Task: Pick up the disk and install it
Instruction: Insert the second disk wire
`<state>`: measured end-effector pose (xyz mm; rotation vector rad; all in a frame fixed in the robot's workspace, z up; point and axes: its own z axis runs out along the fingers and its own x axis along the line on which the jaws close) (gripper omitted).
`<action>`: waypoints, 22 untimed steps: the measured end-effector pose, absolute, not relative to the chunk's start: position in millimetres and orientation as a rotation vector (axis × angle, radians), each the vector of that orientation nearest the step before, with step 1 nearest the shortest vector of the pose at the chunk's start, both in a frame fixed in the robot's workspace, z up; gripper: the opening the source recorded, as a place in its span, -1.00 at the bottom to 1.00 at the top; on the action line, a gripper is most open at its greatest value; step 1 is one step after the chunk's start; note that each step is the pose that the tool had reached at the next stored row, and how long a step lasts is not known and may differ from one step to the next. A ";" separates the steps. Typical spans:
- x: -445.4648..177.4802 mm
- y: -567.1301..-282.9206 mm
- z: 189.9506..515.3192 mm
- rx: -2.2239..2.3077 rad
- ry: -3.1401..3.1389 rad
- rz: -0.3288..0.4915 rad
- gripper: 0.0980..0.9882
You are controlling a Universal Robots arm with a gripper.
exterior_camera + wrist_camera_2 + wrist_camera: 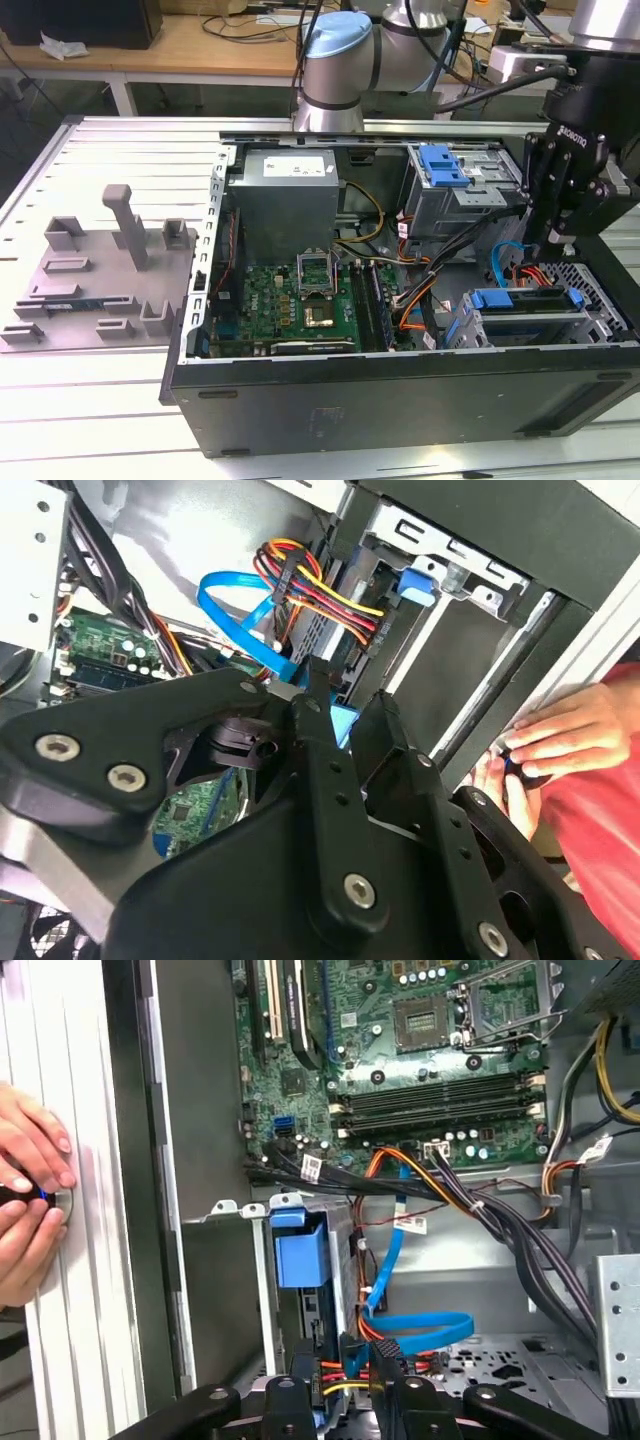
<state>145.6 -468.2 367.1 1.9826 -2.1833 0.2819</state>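
Note:
The disk sits edge-up in the metal drive cage at the front corner of the open computer case, on the exterior view's right. Its blue carrier frame shows at the cage mouth in the first wrist view. My black gripper hangs just above the cage, over the red, yellow and blue cables. In both wrist views its fingers stand a little apart, with nothing held between them. The gripper partly hides a patch of blue behind its fingertips in the second wrist view.
The case lies open on a slatted table, with the motherboard, a grey power supply and an upper bay with a blue latch inside. A person's hands rest outside the case wall. A grey fixture stands on the exterior view's left.

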 end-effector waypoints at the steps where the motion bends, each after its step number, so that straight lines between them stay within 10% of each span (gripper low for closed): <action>1: 145.6 -462.8 365.5 1.971 -2.168 0.289 -0.41; 22: 145.8 -458.2 357.9 1.962 -2.156 0.275 -0.75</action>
